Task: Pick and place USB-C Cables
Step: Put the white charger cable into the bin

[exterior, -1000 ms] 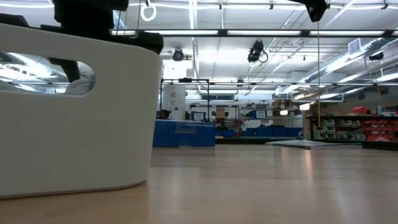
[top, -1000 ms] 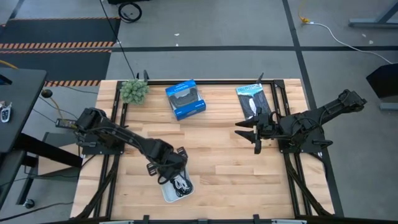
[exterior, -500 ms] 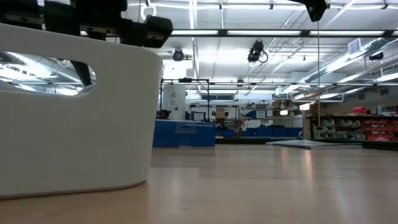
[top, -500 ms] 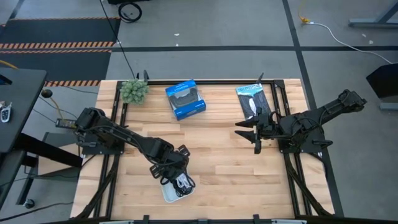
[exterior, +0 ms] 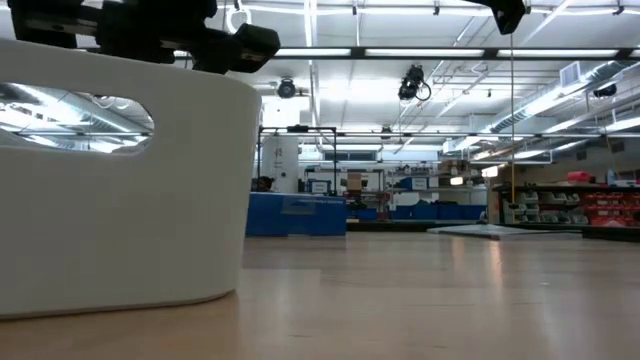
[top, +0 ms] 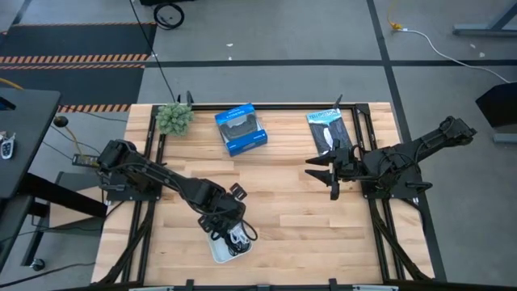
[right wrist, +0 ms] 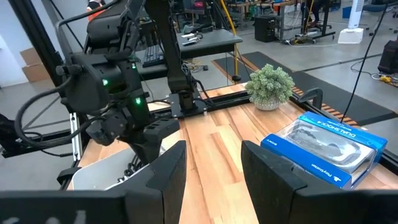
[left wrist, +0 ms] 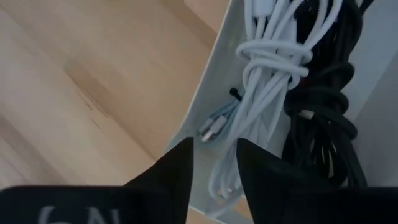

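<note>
A white bin [top: 216, 252] stands at the table's near edge, close in front of the low camera [exterior: 120, 200]. Inside it the USB-C cables [top: 237, 239] lie bundled together: a white one [left wrist: 273, 68], a grey one [left wrist: 221, 124] and black ones [left wrist: 323, 106]. My left gripper [top: 230, 230] hovers open above the bin's far-left rim [left wrist: 211, 81], fingertips [left wrist: 214, 149] apart and pointing down into the bin. My right gripper [top: 325, 174] waits open above the table's right middle and holds nothing [right wrist: 214, 162].
A blue box [top: 241, 128] and a small green plant [top: 174, 118] sit near the far edge, and a black-and-white package [top: 327, 129] lies far right, beside the right arm. Bare wood lies between the bin and these. The bin fills the left of the low view.
My left gripper has risen out of the bin: the dark finger seen through the bin's handle hole a second ago is gone from it now. The arm has also shifted slightly toward the table's right side. The cables stay in the bin.
</note>
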You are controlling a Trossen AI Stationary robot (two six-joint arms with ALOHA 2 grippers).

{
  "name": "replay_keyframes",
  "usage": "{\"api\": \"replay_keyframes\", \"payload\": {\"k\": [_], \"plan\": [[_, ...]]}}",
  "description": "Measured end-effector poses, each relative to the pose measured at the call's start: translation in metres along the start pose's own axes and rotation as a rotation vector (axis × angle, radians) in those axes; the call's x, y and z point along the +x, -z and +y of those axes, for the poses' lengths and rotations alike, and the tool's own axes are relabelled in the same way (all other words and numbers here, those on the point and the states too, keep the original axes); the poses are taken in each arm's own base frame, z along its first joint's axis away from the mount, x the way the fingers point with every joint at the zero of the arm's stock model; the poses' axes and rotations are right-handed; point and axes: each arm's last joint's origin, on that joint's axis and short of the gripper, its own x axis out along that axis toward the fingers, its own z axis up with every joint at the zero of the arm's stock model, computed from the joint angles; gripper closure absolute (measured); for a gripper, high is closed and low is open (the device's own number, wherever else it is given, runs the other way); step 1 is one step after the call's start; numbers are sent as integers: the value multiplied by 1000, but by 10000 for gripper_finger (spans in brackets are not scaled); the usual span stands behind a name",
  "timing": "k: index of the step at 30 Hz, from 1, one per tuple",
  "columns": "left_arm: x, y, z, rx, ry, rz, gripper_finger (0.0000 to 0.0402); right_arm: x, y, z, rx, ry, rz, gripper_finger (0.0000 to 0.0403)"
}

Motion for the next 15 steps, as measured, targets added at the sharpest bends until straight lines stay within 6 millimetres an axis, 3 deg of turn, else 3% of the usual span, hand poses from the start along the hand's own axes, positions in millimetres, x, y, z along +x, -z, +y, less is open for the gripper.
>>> {"api": "replay_keyframes", "payload": {"k": [8,15], "plan": [[6,1,-10,29,0,38,308,0,0,0,0,0,0,243],[-24,-2,-8,8,-65,-10,330,0,0,0,-7,-6,1,243]]}}
